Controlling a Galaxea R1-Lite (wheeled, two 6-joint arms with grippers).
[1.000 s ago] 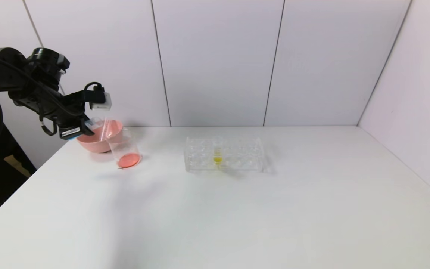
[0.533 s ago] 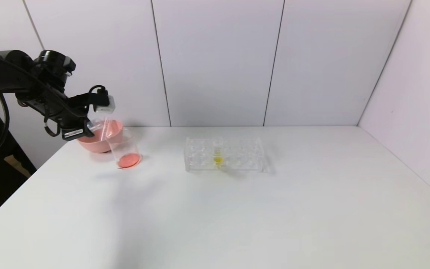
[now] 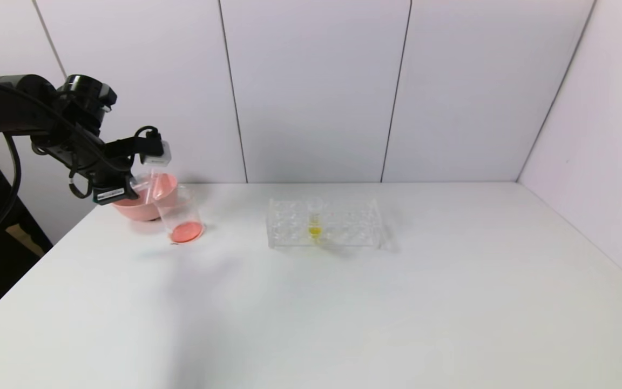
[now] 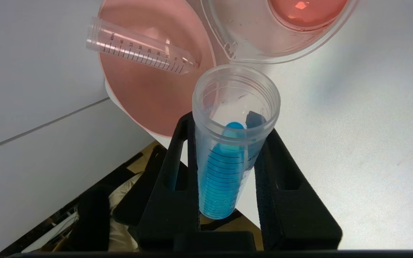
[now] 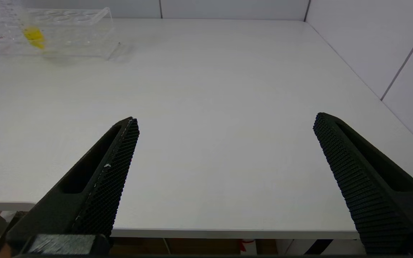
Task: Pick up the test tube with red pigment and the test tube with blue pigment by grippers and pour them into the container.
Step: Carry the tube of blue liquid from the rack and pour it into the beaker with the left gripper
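White panelled walls behind a white bench [image 3: 343,302], mostly bare. Toward the far middle, clear tube rack [image 3: 324,222] with one yellow-liquid tube [image 3: 315,222] standing in it. Near the far left corner, pink bowl [image 3: 143,199] with an emptied graduated tube [image 4: 140,46] lying inside, and just in front of it, touching or nearly so, the container [image 3: 180,215], a pool of red already in its bottom. Above the bowl and beaker rim, left gripper [image 4: 228,157] clamped on the test tube with blue pigment [image 4: 228,154], mouth aimed toward the beaker, blue liquid pooled low in the tube and not yet at the lip. Off the near right edge, right gripper [image 5: 224,172] idle, jaws spread wide, holding nothing. Likely risks: mouth set over the bowl rather than the beaker, so blue spilling into pink; tilting too fast, splashing past the narrow rim; tube tip nudging the light beaker over
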